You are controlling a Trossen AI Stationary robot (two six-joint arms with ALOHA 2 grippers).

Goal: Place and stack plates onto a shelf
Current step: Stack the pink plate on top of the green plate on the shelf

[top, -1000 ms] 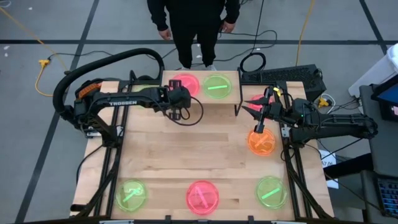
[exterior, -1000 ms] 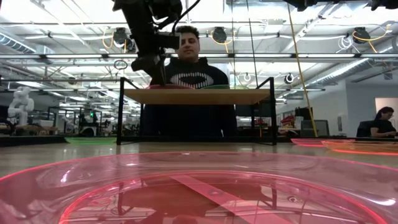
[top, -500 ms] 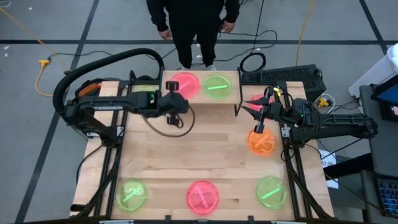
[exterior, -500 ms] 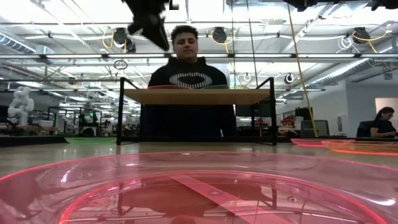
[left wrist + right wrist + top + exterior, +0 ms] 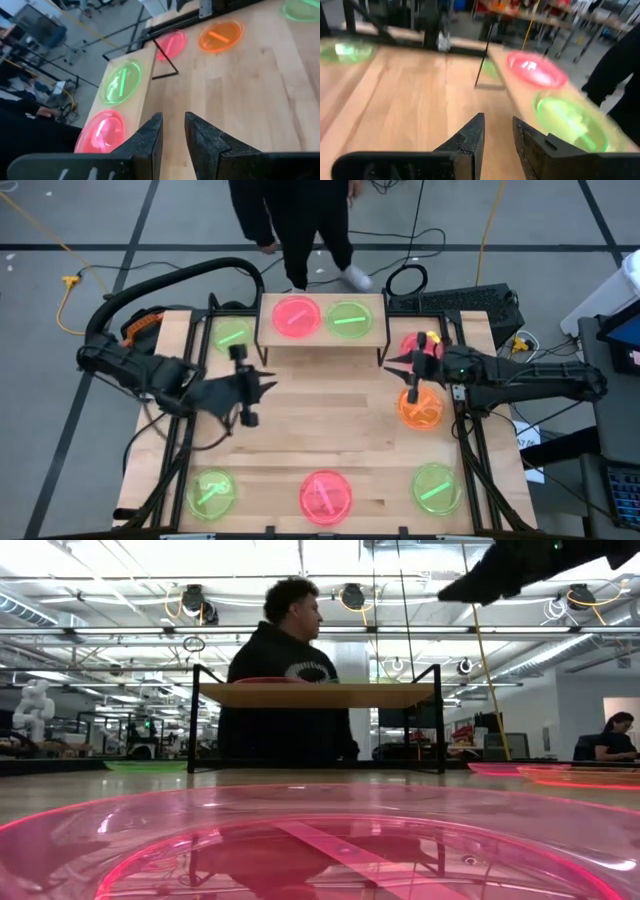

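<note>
The left gripper (image 5: pixel 262 386) — fingers slightly apart, holding nothing — is nearest the green plate (image 5: pixel 231 337) beside the shelf (image 5: pixel 320 337).

A robotics lab: open industrial ceiling (image 5: pixel 120 580), workbenches (image 5: pixel 90 745), floor cables (image 5: pixel 60 250), a white humanoid robot (image 5: pixel 33 705).

Left tool (image 5: pixel 262 387) withdrawn from the shelf (image 5: pixel 322 336), now over open counter (image 5: pixel 330 425), empty, uncovering a green plate (image 5: pixel 231 336) beside the shelf. Right tool (image 5: pixel 392 364) lowered near the orange plate (image 5: pixel 420 409). Person (image 5: pixel 295 225) turned sideways behind the shelf.
</note>
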